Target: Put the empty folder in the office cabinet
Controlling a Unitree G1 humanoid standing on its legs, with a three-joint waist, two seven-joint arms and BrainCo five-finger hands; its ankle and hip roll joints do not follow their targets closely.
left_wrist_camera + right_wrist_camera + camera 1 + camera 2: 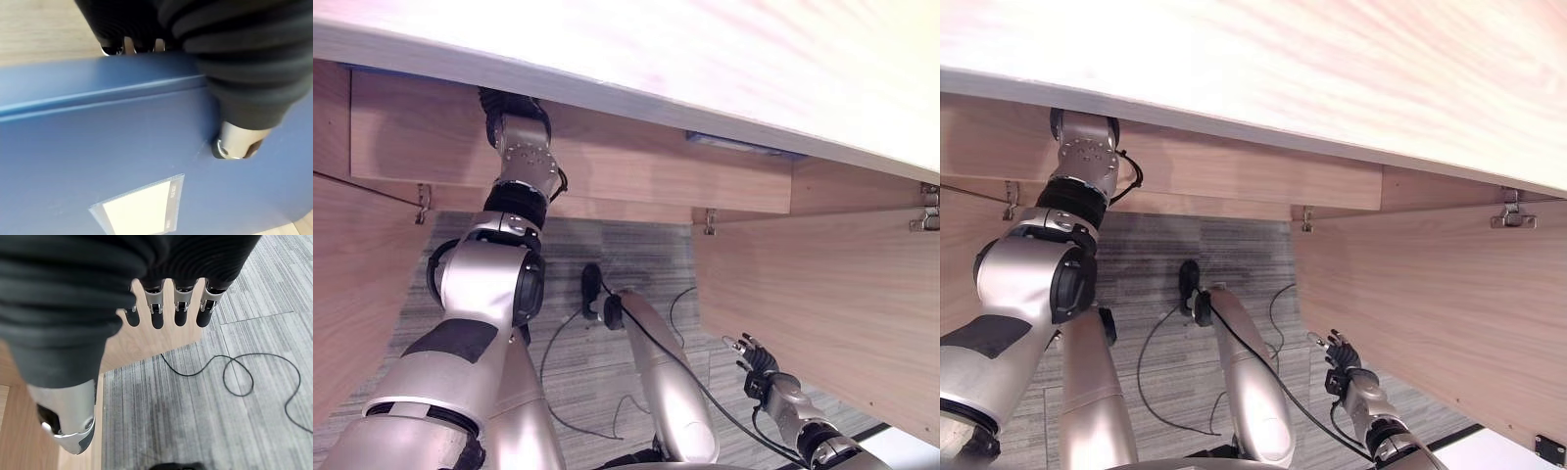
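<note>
The left hand lies on the blue folder inside the cabinet, thumb pressing its cover, fingers over its far edge. The right hand hangs open, holding nothing, beside the cabinet door.

Grey striped carpet covers the floor in square tiles, their seams visible as thin lines; small metal hinges gleam on the inner faces of the open wooden doors that stand on either side of it
</note>
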